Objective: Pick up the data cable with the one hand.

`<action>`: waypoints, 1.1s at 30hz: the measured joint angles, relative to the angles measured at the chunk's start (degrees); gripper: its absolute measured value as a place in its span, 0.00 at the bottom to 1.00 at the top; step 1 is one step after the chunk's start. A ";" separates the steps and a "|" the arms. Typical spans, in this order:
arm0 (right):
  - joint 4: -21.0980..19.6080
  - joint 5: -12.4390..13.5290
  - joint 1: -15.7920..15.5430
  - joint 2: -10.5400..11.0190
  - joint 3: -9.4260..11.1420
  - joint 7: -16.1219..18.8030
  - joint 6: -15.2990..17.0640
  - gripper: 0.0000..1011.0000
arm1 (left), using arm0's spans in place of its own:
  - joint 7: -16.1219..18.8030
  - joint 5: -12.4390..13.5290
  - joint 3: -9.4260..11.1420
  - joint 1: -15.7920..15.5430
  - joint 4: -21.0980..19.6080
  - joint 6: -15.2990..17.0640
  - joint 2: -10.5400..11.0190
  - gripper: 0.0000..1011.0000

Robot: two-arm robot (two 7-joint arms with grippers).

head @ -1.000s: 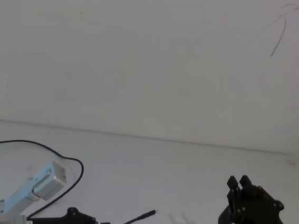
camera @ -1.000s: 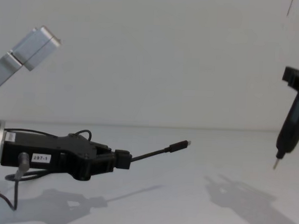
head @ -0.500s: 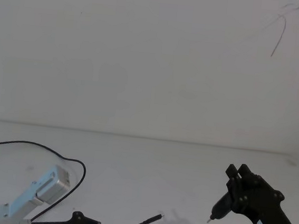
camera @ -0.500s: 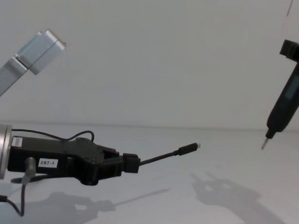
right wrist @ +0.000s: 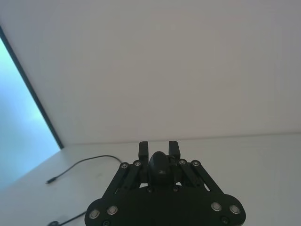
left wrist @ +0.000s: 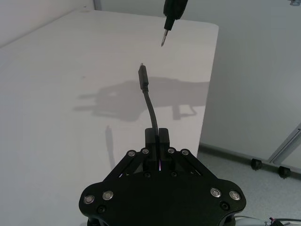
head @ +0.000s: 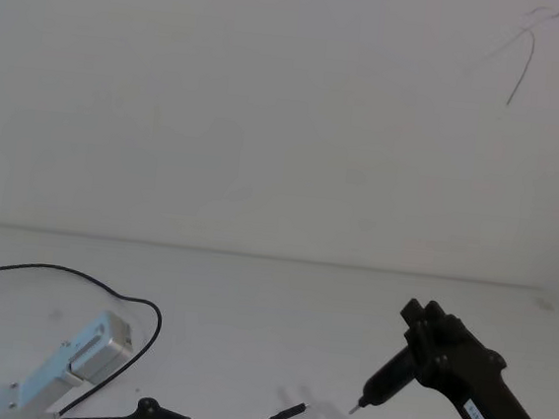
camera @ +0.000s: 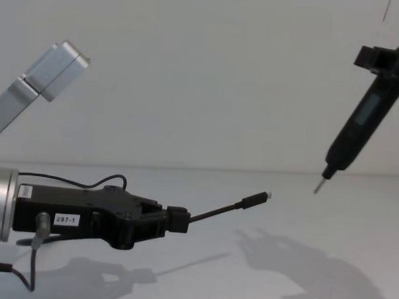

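Lower left: left claw (camera: pixel 178 219) pinching cable (camera: pixel 225 207) clear of surface (camera: pixel 247 277); gripping steadily advised. Upper right: right claw (camera: pixel 383 61) clamping pen tool (camera: pixel 356 133).

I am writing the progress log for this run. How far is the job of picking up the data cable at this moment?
Done: the left gripper is shut on the data cable and holds its plug end in the air above the white table; a shadow lies below it. In hand: the right gripper holds a pen-shaped tool, tip aimed toward the plug. Left: little; the rest of the cord trails on the table.
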 joint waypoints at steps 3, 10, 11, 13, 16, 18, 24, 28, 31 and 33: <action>0.70 1.39 0.73 -0.44 -0.22 0.56 0.73 0.25 | -0.03 -0.02 0.02 0.00 0.02 -0.01 -0.01 0.04; 2.49 3.86 2.54 -1.18 -0.94 1.73 1.89 0.25 | -0.07 -0.07 0.06 0.00 0.03 -0.05 -0.04 0.04; 2.64 4.03 2.64 -1.22 -1.01 1.84 1.95 0.25 | -0.07 -0.08 0.07 0.00 0.03 -0.05 -0.05 0.04; 3.02 4.37 2.98 -1.33 -1.15 2.03 2.05 0.25 | -0.09 -0.09 0.08 0.00 0.03 -0.07 -0.06 0.04; 3.57 4.98 3.49 -1.42 -1.38 2.44 2.17 0.25 | -0.09 -0.10 0.08 0.00 0.03 -0.08 -0.07 0.04; 4.06 5.36 3.88 -1.49 -1.56 2.70 2.19 0.25 | -0.09 -0.10 0.08 0.00 0.03 -0.09 -0.08 0.04; 5.07 6.10 4.63 -1.53 -1.99 3.23 2.17 0.25 | -0.09 -0.10 0.09 0.00 0.02 -0.09 -0.09 0.04; 5.60 6.35 5.02 -1.51 -2.22 3.40 2.01 0.25 | -0.09 -0.10 0.09 0.00 0.02 -0.09 -0.09 0.04; 6.06 6.44 5.32 -1.47 -2.40 3.45 1.76 0.25 | -0.10 -0.10 0.08 0.00 0.02 -0.09 -0.09 0.04; 6.42 6.47 5.58 -1.45 -2.54 3.45 1.61 0.25 | -0.10 -0.09 0.08 0.00 0.02 -0.09 -0.09 0.04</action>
